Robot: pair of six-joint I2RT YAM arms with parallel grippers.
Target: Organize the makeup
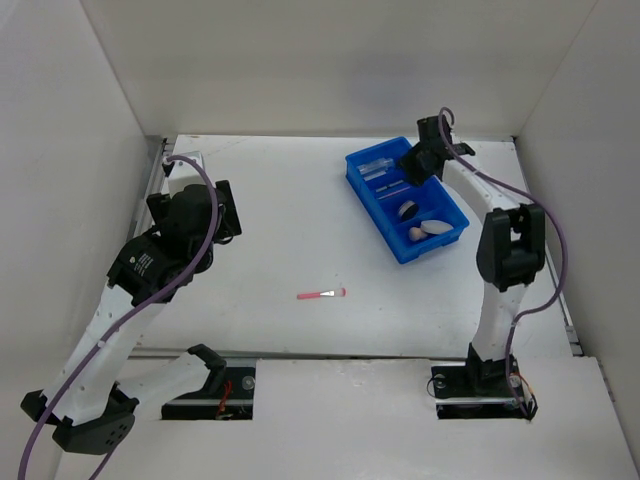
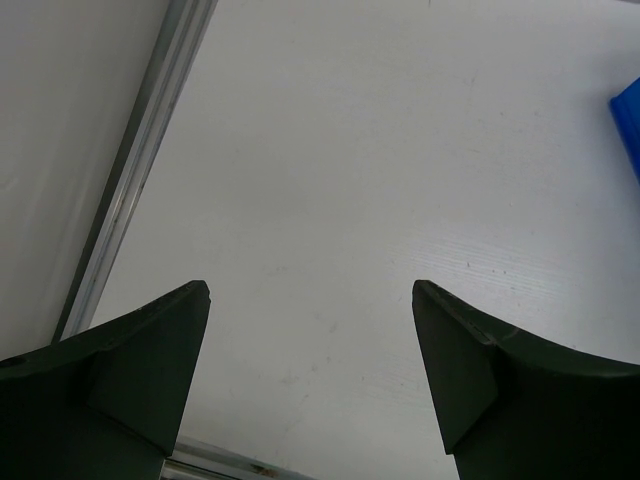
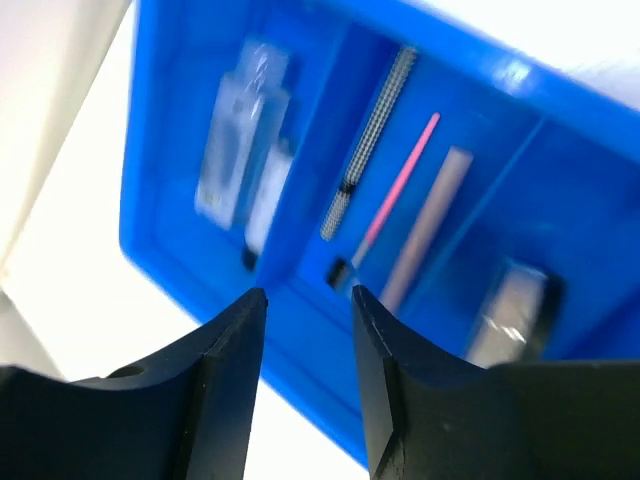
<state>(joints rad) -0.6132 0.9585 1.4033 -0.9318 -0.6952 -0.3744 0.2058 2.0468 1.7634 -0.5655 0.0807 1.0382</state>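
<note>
A thin pink stick (image 1: 321, 295) lies alone on the white table, in front of the middle. The blue tray (image 1: 372, 197) at the back right holds a clear tube (image 3: 235, 140), a patterned pencil (image 3: 368, 145), a pink stick (image 3: 400, 180) and a beige stick (image 3: 428, 225) in the right wrist view. A black compact (image 1: 408, 210) lies in its middle compartment, a peach sponge (image 1: 438, 228) and a puff (image 1: 416, 234) in its near one. My right gripper (image 3: 308, 298) hovers over the tray's far end, jaws apart and empty. My left gripper (image 2: 310, 290) is wide open and empty over bare table at the left.
White walls enclose the table on three sides. A metal rail (image 2: 140, 150) runs along the left edge. The blue tray's corner (image 2: 628, 125) shows at the right of the left wrist view.
</note>
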